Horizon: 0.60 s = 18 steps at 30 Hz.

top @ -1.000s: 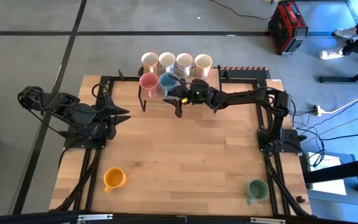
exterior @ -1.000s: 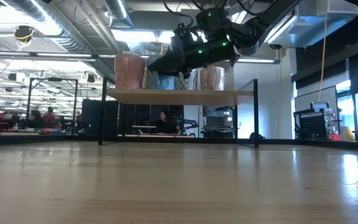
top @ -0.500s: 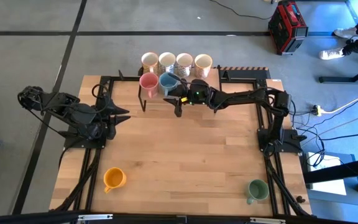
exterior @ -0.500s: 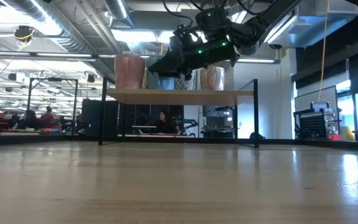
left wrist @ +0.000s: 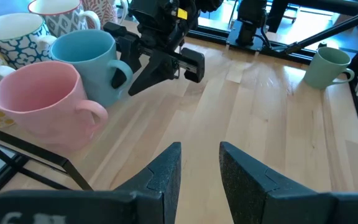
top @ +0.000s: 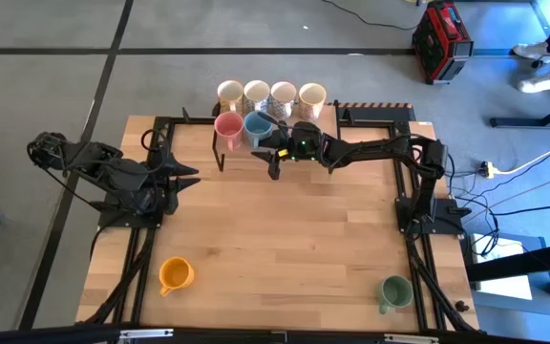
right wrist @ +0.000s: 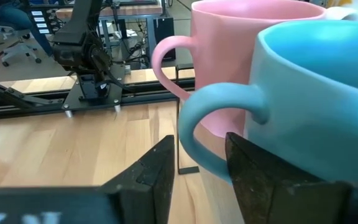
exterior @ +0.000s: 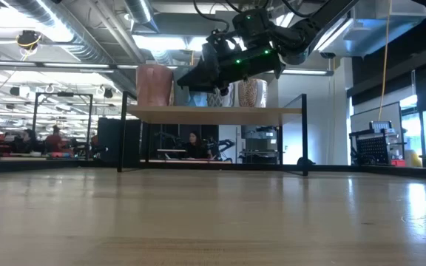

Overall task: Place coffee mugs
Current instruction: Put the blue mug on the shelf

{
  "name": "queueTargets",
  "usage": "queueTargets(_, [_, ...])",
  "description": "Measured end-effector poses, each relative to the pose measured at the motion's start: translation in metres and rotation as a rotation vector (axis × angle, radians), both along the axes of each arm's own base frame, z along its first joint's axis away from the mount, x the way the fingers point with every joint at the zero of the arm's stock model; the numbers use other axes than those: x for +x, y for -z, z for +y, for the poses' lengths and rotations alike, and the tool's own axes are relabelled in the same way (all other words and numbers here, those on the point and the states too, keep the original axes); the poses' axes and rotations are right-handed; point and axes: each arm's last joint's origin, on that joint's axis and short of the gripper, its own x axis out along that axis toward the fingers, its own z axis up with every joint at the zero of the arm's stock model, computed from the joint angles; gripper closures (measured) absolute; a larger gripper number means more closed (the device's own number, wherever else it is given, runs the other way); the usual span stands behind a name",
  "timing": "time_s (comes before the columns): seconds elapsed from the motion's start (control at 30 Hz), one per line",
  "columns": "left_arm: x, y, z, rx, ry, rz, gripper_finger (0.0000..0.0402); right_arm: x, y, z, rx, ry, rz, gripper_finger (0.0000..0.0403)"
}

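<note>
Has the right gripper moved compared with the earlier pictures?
No visible move. In the high view the right gripper sits at the same place beside the light blue mug on the rack.

My worktop is pale striped wood in a black frame, and on the shelf sit a plain pink mug and a light blue mug. Behind them stand cream mugs, one with a teal pattern and one with grey chevrons. An orange mug and a green mug sit on the wood; my arms are black.

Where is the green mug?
In the high view the green mug sits alone near the table's front right corner, far from the shelf of mugs.
</note>
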Motion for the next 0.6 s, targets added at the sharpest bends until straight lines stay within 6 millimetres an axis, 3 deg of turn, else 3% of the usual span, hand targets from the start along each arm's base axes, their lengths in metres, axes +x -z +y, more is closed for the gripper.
queueTargets(0.3, [0.0,0.0,0.0,-0.004,0.004,0.0,0.0298,0.0,0.0,0.001,0.002,-0.025,0.002,0.0198])
queueTargets(0.6, [0.0,0.0,0.0,-0.01,0.002,-0.001,0.0298,-0.009,-0.01,0.003,0.019,-0.016,0.053,0.0197])
